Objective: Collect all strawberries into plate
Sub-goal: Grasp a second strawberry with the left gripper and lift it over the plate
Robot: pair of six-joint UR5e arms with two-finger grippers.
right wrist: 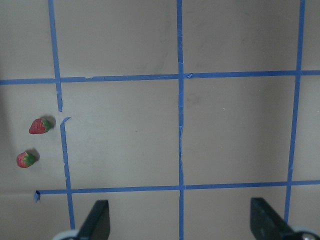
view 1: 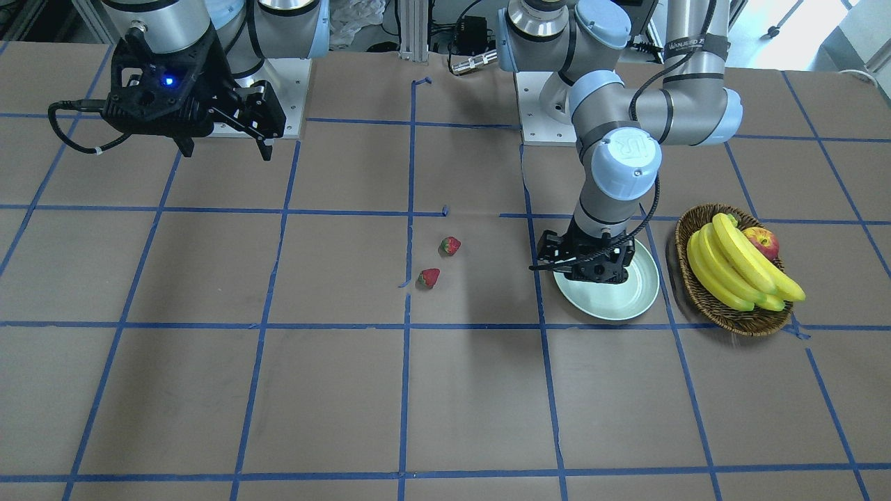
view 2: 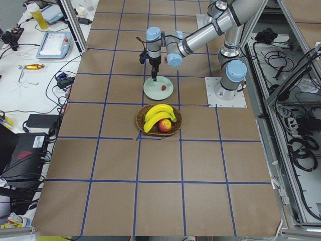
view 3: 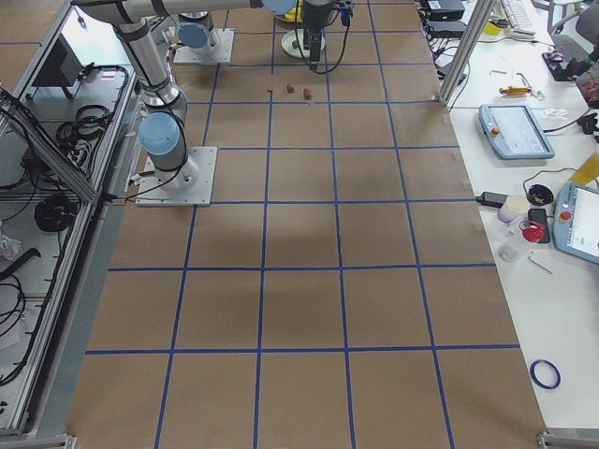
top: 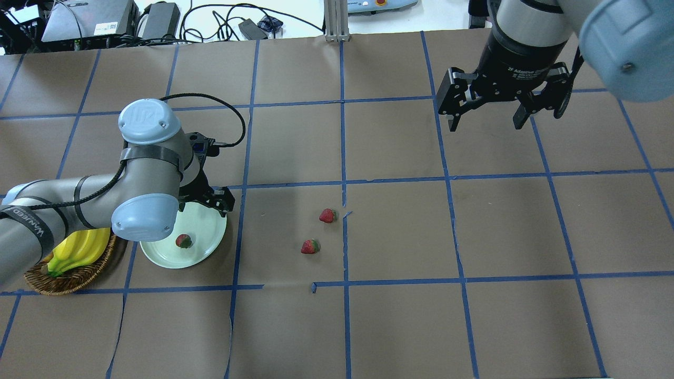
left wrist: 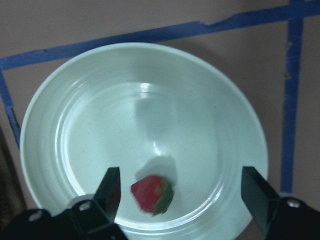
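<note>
One strawberry (left wrist: 152,194) lies in the pale mint-green plate (left wrist: 150,110), between the spread fingers of my left gripper (left wrist: 182,187), which is open and empty just above the plate. The overhead view shows that berry (top: 183,241) on the plate (top: 205,226) below the left wrist. Two more strawberries (top: 327,215) (top: 310,246) lie on the brown table near its middle, to the right of the plate. My right gripper (top: 483,123) is open and empty, high over the far right of the table. Its wrist view shows the two berries (right wrist: 40,125) (right wrist: 25,159) at the left edge.
A brown wicker basket (view 1: 703,299) with bananas (view 1: 738,271) and a red-yellow apple (view 1: 763,241) stands right beside the plate (view 1: 626,306). Blue tape lines grid the brown paper table. Cables and boxes lie beyond the far edge.
</note>
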